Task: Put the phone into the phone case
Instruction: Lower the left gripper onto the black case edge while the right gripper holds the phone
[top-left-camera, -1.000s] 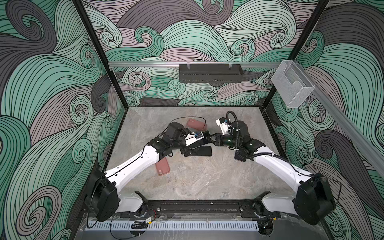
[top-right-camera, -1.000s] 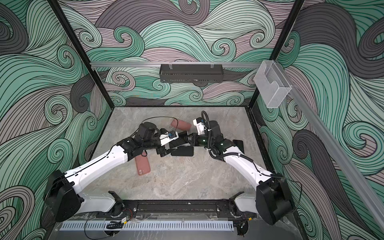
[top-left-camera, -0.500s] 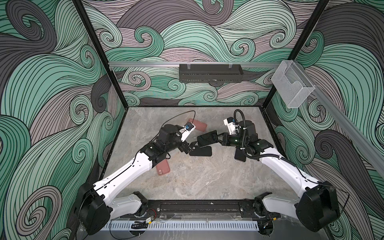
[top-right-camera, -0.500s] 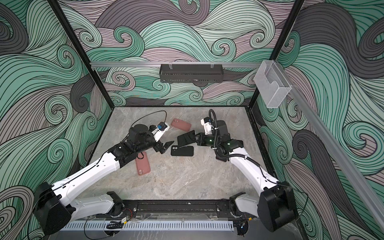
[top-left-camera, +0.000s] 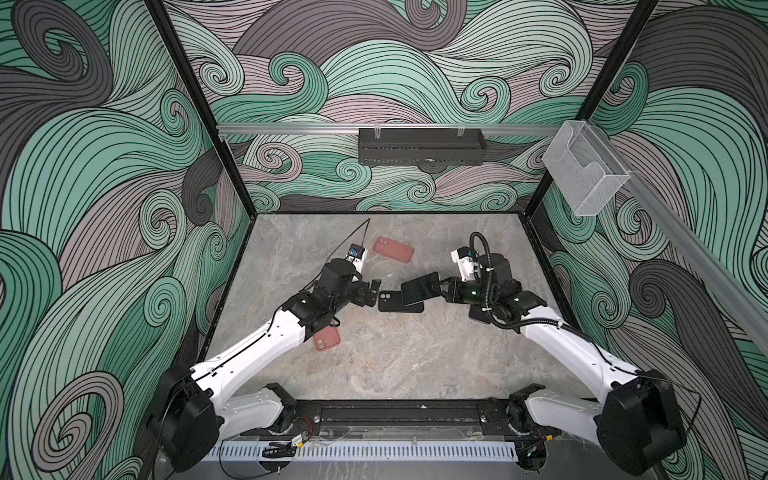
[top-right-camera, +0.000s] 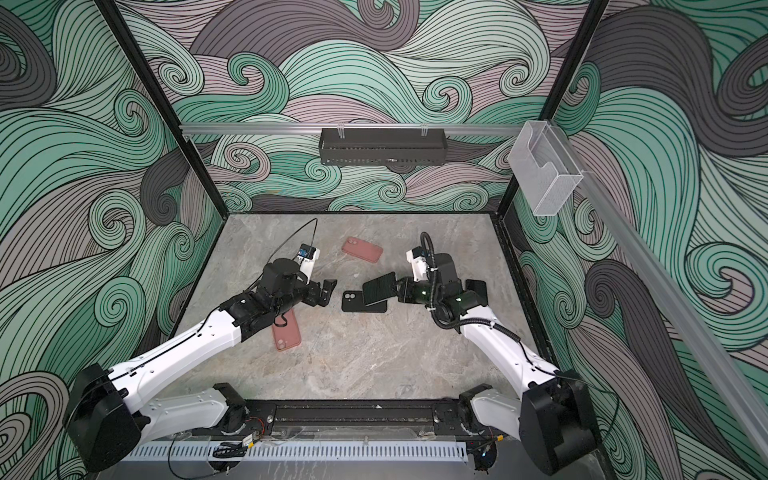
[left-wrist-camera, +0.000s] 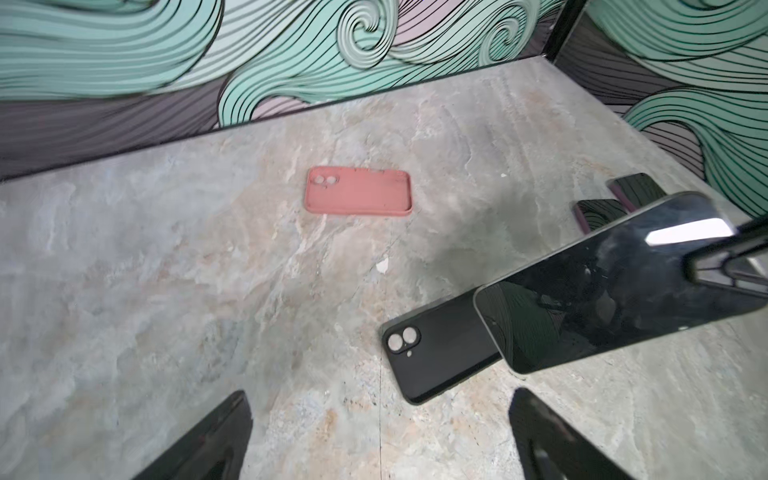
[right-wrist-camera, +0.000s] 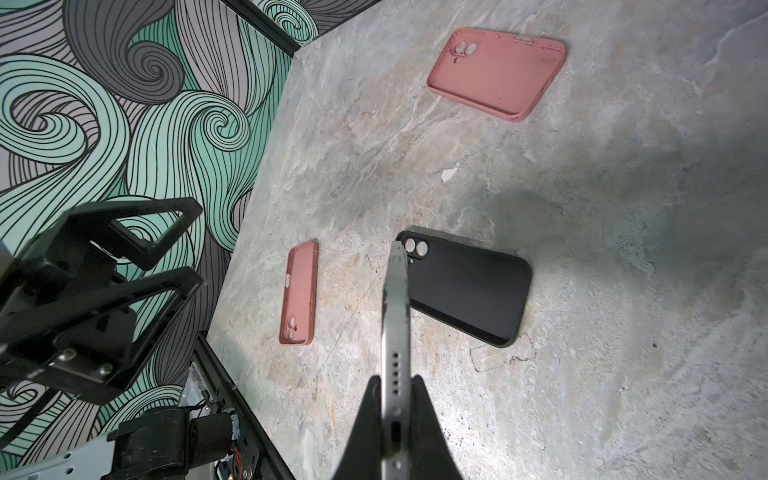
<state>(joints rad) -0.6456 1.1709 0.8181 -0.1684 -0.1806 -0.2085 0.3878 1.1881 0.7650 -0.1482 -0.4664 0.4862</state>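
Currently the right gripper (top-left-camera: 441, 287) is clamped on one short end of the phone (top-left-camera: 419, 286), jaws pinched tight on its two faces. Right wrist view has the phone (right-wrist-camera: 395, 316) edge-on, running out from between the fingers (right-wrist-camera: 365, 428).

The phone is off the table (top-left-camera: 374, 365), tilted, glossy face up, about centre of frame in both top views. Its free end hangs over the right part of the black case (top-left-camera: 388, 302). Can't tell if that end touches the case or clears it.

The black case (top-right-camera: 352, 300) lies flat on the table, camera cutout at its left end in both top views.

Left gripper (top-left-camera: 372, 293) has its jaws spread wide with nothing in them. It sits just left of the black case, centre-left of frame, apart from it. Left wrist view shows both fingers (left-wrist-camera: 208, 440) with bare table between them, and the black case (left-wrist-camera: 436, 353) and phone (left-wrist-camera: 602, 291) beyond.

Other items:
- far pink case (top-left-camera: 393, 249): flat, open side up, above centre in the top views
- near pink case (top-left-camera: 327, 338): lower left of centre, partly under the left arm
- pair of dark phones (left-wrist-camera: 598, 212): flat on the table beyond the held phone; in the top views they sit mostly under the right arm
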